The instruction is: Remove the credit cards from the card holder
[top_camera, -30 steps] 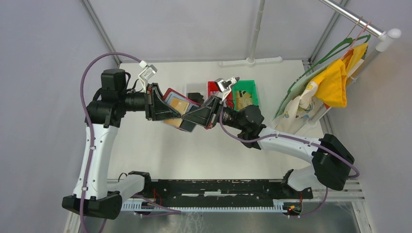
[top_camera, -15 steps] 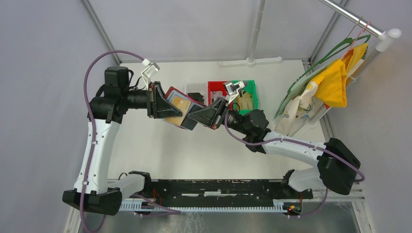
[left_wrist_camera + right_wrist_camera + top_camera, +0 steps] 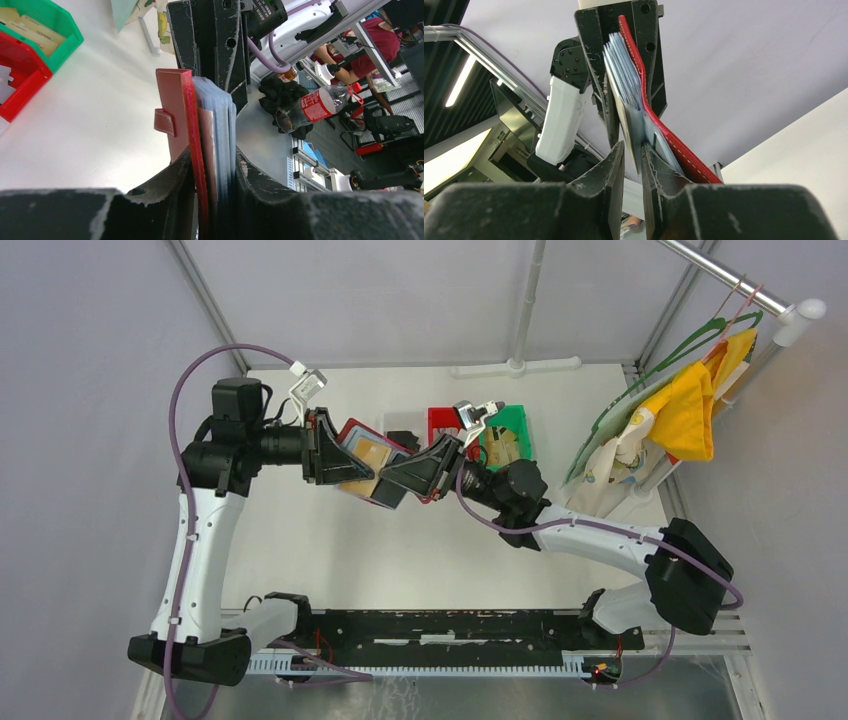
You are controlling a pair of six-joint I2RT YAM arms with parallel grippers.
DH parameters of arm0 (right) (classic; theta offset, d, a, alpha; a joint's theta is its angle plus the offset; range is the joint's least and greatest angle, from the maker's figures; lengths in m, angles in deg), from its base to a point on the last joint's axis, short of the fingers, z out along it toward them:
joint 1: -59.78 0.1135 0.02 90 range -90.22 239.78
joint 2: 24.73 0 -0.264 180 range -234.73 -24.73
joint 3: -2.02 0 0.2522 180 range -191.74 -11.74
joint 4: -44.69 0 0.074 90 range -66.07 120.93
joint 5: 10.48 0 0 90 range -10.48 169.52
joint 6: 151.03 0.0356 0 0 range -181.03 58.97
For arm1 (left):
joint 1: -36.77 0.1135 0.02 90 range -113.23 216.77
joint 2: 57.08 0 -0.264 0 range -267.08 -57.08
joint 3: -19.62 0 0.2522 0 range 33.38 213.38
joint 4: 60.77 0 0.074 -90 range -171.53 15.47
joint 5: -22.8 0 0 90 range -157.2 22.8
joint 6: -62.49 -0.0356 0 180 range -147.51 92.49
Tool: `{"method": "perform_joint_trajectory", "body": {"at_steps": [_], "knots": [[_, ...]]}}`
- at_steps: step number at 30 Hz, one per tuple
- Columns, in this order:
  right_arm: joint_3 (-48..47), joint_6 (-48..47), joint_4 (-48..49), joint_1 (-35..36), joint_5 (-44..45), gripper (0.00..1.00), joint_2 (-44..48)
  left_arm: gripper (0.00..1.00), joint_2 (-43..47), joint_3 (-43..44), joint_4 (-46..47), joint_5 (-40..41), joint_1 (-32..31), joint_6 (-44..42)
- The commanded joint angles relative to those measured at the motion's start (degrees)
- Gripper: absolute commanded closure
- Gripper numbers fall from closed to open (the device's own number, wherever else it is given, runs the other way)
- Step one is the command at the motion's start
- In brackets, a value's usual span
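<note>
Top view: left gripper [image 3: 352, 468] is clenched on the open card holder [image 3: 354, 434], held in the air over the white table [image 3: 330, 550], mid-left. 1 tan credit card [image 3: 372, 454] shows inside it. Right gripper [image 3: 392, 480] meets the holder's right edge. Red bin [image 3: 438, 422] and green bin [image 3: 508, 432] sit just behind. Yellow cloth [image 3: 690, 405] hangs on a rack [image 3: 740, 270] well to the right.

Left wrist: both fingers [image 3: 167, 182] squeeze the holder edge-on. Red cover is on the left with the snap strap tab [image 3: 165, 121]; a stack of thin grey sheets is pressed to the right finger. Right gripper comes in from the top onto the far edge.

Right wrist: 2 fingers [image 3: 616, 167] stand narrowly apart with 1 card's edge between them; cannot tell if it is pinched or let go. Red cover bends away right. Left gripper's jaws hold the far end.
</note>
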Motion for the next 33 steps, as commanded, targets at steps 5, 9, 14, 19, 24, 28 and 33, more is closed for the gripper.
{"method": "perform_joint_trajectory", "body": {"at_steps": [5, 9, 14, 19, 24, 28, 33], "knots": [[-4.4, 0.5, 0.4, 0.2, 0.9, 0.66, -2.2, 0.57, 3.5, 1.1, 0.1, -5.0, -0.5, 0.3], [-5.4, 0.5, 0.5, 0.8, 1.4, 0.64, -3.1, 0.57, 3.8, 1.0, 0.1, -5.3, -0.5, -0.5], [-5.4, 1.4, 2.9, 1.1, 0.7, 0.84, -3.7, 0.63, 3.2, 0.9, 0.0, -6.8, -0.5, 0.1], [-3.0, 3.6, 9.0, 1.1, -0.5, 0.96, -3.4, 0.67, 3.0, 0.9, -0.2, -7.6, -0.5, 0.3], [1.0, 3.4, 12.1, 1.1, 0.7, 1.0, -1.2, 0.65, 2.3, 1.7, -0.2, -8.2, -0.5, 1.2], [3.1, 3.1, 12.7, 1.0, 1.1, 1.0, 0.0, 0.62, 2.0, 2.3, 0.0, -9.4, -0.5, 1.9], [5.4, 3.3, 13.7, 0.9, 1.8, 1.0, 0.9, 0.65, 1.5, 2.7, 0.6, -10.2, -0.5, 3.2]]}}
